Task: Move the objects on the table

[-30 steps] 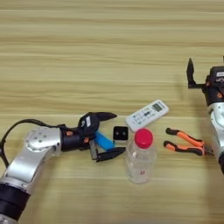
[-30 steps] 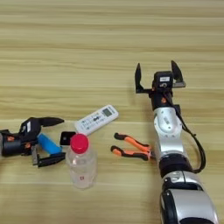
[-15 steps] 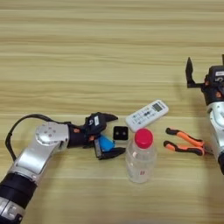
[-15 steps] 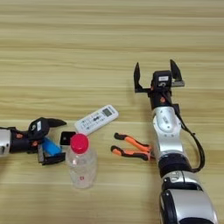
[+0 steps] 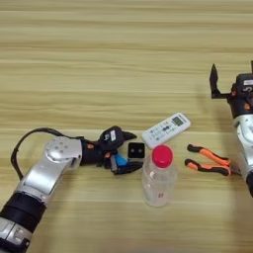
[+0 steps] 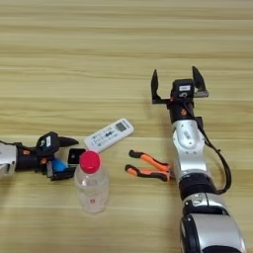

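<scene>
Blue bar [image 5: 120, 160] mostly hidden between left end effector [image 5: 129, 152] fingers; contact unclear

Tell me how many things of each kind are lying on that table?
Plastic bottle: 1
Remote control: 1
Pliers: 1
Blue bar, between the left gripper fingers: 1
Black cube: 1
Total: 5

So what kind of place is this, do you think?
Probably a robot test bench: a bare wooden table with unrelated items laid out, a red-capped bottle, a white remote and orange-handled pliers, between the left gripper and right gripper.
</scene>
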You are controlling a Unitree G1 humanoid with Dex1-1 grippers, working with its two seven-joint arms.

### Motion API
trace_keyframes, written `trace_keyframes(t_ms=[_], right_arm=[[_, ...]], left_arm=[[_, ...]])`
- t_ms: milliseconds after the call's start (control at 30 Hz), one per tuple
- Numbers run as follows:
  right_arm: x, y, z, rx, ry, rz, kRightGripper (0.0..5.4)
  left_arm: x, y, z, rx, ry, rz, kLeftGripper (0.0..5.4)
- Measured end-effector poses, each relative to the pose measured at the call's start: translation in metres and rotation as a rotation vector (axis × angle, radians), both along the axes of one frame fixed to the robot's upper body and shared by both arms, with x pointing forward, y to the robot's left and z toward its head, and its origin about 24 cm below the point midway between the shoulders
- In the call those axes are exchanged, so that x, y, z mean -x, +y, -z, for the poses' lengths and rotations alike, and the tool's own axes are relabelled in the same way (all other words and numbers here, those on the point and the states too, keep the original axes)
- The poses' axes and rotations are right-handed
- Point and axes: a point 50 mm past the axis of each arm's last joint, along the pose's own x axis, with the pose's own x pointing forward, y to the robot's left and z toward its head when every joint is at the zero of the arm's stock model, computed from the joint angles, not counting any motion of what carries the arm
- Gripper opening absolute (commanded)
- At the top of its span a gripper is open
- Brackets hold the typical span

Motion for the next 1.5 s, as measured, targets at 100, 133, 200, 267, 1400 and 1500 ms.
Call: trace_keyframes(t_ms=[100, 133, 200, 267, 1400, 1500], right_arm=[[0.0, 0.0, 0.0, 0.0, -0.001, 0.0, 5.4], [0.0, 0.0, 0.0, 0.0, 0.0, 0.0, 5.4], [0.0, 0.0, 0.0, 0.0, -0.001, 0.0, 5.4], [0.0, 0.0, 0.0, 0.0, -0.001, -0.001, 5.4], [0.0, 0.001, 0.0, -0.002, 0.002, -0.002, 5.4], [0.0, 0.001, 0.001, -0.002, 0.003, -0.002, 5.4]], left_arm=[[0.0, 0.0, 0.0, -0.001, 0.004, -0.001, 3.37], [0.0, 0.0, 0.0, -0.002, 0.005, -0.002, 3.32], [0.0, 0.0, 0.001, -0.003, 0.006, -0.003, 3.11], [0.0, 0.0, 0.001, -0.003, 0.007, -0.003, 2.98], [-0.005, -0.006, -0.035, 0.129, -0.053, -0.033, 2.4], [-0.011, -0.006, -0.043, 0.134, -0.076, -0.046, 2.4]])
